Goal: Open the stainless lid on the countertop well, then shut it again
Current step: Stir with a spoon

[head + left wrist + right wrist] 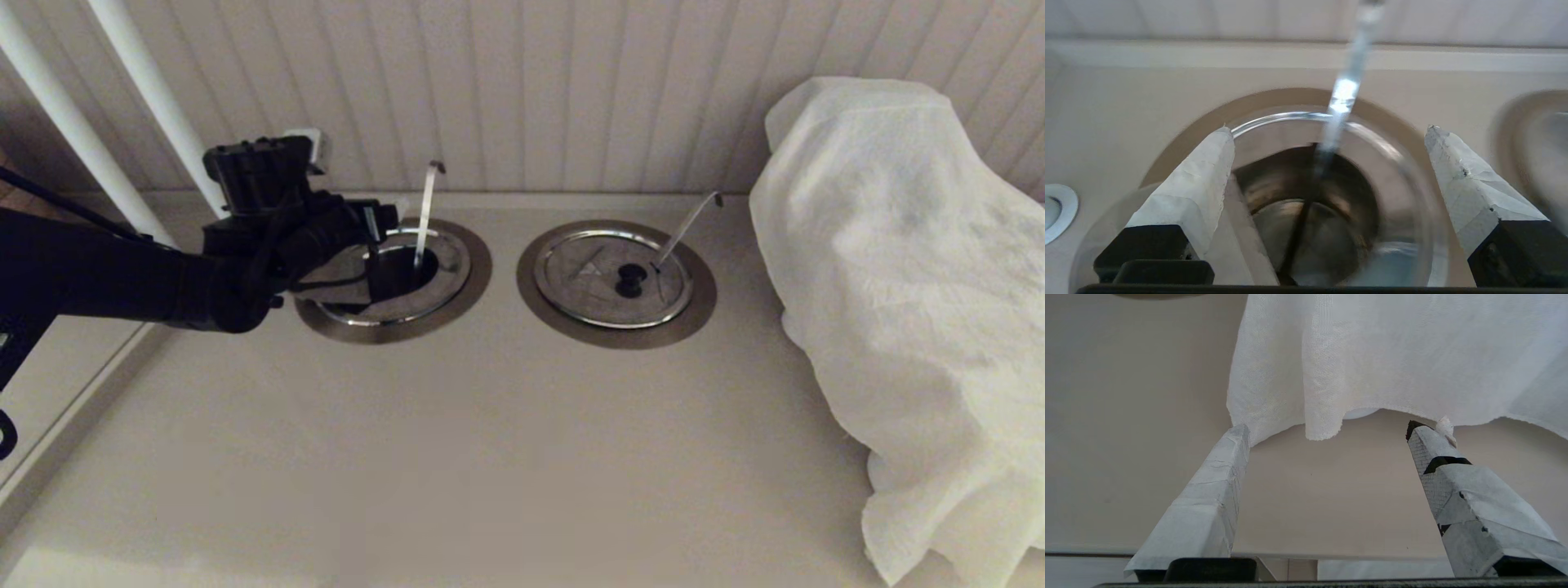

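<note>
The counter (pixel 457 457) is pale beige, with a white cloth (pixel 906 310) heaped at its right end. Two round steel rings are set into it near the back wall. The left ring belongs to the well (pixel 469 282), whose dark hole shows in the head view, with a near-upright ladle stem (pixel 426 214) rising out of it. In the left wrist view the well (pixel 1306 212) is a dim steel pot, the stem (pixel 1343 92) passing down into it.

The lid (pixel 371 304) lies over the left part of the ring, partly under the arm; only its bright curved rim and part of its flat face show, and its knob cannot be seen. In the left wrist view the lid (pixel 1412 175) is blurred.

The twin lid (pixel 614 278) on the right sits shut, its black knob up and its stem sharply slanted.

The left gripper (pixel 384 261) hangs over the open well, its fingers (pixel 1202 179) set wide apart, nothing between them.

The right gripper (pixel 1327 433) is spread wide too, empty, just before the cloth's hem (pixel 1355 412).
</note>
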